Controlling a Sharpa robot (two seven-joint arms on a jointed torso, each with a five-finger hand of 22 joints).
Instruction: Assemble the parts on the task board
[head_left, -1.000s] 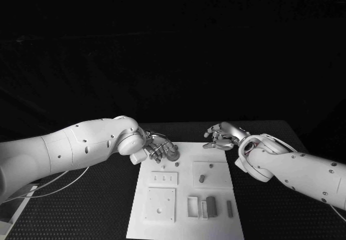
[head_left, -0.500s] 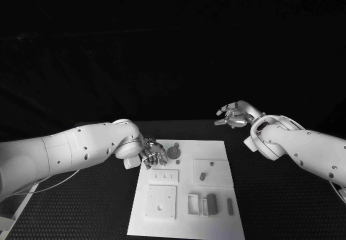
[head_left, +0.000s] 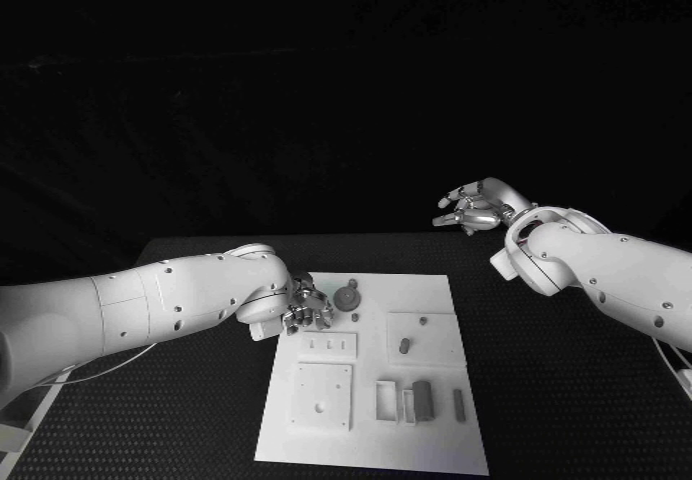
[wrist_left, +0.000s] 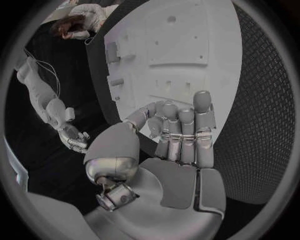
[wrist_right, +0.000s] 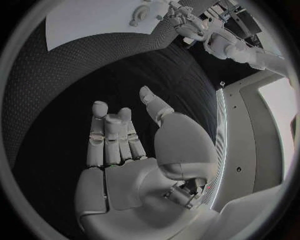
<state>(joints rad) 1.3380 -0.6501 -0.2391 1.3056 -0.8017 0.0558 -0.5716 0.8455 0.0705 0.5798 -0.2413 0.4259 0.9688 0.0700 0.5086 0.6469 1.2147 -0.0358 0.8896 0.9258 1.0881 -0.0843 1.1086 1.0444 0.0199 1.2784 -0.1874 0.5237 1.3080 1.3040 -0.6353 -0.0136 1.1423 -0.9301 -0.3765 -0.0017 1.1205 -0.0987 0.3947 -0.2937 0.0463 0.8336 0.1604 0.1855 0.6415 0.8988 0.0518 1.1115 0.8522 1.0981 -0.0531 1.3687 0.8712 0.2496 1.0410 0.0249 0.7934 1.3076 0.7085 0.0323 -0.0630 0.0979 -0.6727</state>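
The white task board (head_left: 433, 440) lies in the middle of the black table. On it are a round part (head_left: 348, 298) near the far left corner, a small peg (head_left: 405, 347) on a square plate, and a dark block (head_left: 421, 400) beside a slender bar (head_left: 459, 402). My left hand (head_left: 306, 306) hovers over the board's far left edge, fingers curled and side by side, holding nothing (wrist_left: 180, 134). My right hand (head_left: 469, 212) is raised beyond the table's far right corner, away from the board, fingers side by side and empty (wrist_right: 122, 145). The board (wrist_right: 87, 20) lies far from it.
Raised white plates sit on the board: a small one with slots (head_left: 327, 346), a larger square one (head_left: 320, 396) and an open frame (head_left: 387, 402). Black table surface (head_left: 577, 400) surrounds the board on both sides.
My right hand has lifted off the board's far right corner and drawn back up and to the right. My left hand has moved slightly left, toward the board's edge.
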